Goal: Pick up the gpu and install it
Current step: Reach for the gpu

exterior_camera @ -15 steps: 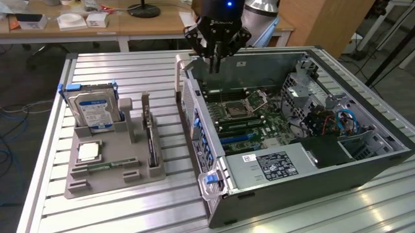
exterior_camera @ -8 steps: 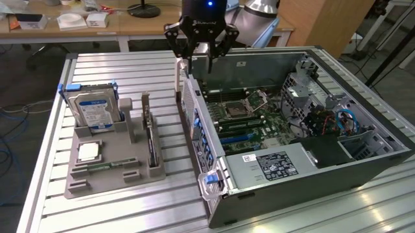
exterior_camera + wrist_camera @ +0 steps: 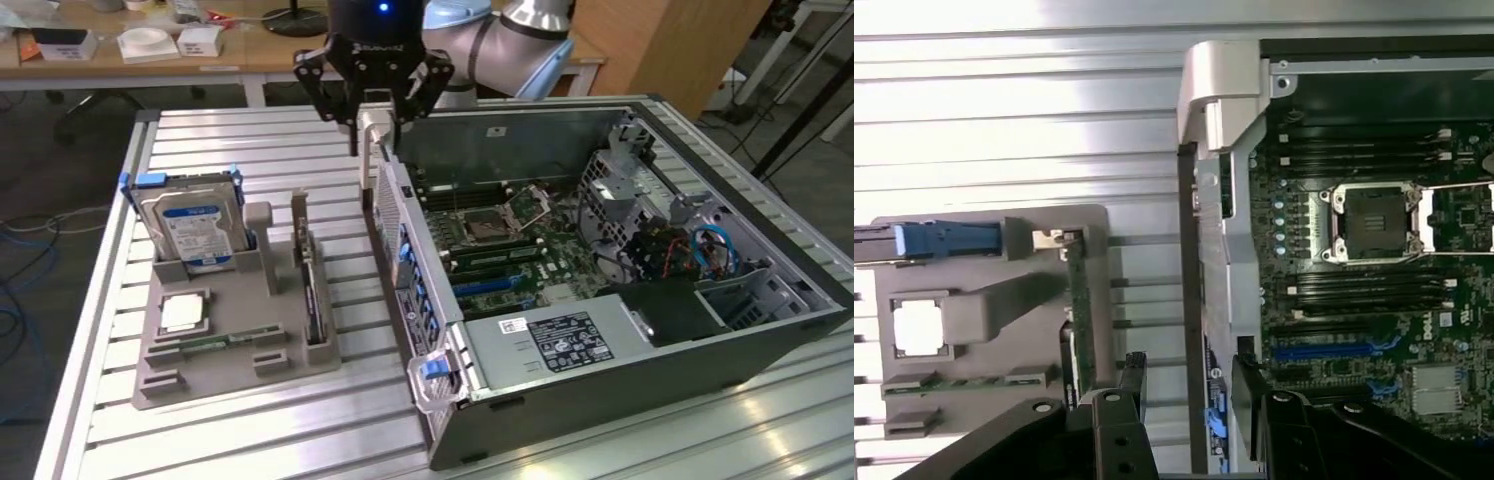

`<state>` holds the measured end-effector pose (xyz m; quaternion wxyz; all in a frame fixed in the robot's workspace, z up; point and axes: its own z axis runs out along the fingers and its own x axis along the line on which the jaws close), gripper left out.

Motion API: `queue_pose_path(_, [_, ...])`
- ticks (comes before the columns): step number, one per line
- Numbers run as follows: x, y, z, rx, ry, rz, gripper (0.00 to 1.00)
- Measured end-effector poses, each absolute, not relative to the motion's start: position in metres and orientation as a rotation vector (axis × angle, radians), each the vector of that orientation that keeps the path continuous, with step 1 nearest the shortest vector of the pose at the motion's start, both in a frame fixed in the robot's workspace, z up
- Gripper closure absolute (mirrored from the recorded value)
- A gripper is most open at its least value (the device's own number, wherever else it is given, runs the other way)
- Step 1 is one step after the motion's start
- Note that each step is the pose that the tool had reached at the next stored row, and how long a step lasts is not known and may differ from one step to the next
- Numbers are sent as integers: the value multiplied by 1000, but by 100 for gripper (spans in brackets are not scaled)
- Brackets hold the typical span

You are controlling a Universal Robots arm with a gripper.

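Note:
The gpu point(image 3: 311, 290) stands on edge in a slot of the grey holder tray point(image 3: 227, 375), green card edge up and silver bracket toward the back. In the wrist view the gpu point(image 3: 1080, 310) appears as a thin green strip in that tray. My gripper point(image 3: 378, 105) hangs open above the back corner of the open computer case point(image 3: 587, 340), to the exterior view's right of the gpu and behind it. The black fingers point(image 3: 1129, 385) straddle the case's side wall from above with nothing held, and the gripper point(image 3: 1189, 388) is well above the table.
The tray also holds a hard drive point(image 3: 194, 225) with a blue-white label, a square processor point(image 3: 183, 312) and a narrow memory stick point(image 3: 214, 340). Inside the case lies the motherboard point(image 3: 1374, 300) with blue slots point(image 3: 1324, 350). The slatted metal table point(image 3: 254, 140) carries everything.

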<state>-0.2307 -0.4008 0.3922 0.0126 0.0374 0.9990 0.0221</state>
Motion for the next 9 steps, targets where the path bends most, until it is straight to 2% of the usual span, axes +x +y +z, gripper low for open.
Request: queue_pose_path(9, [-272,-402,391,117,3113,69,53])
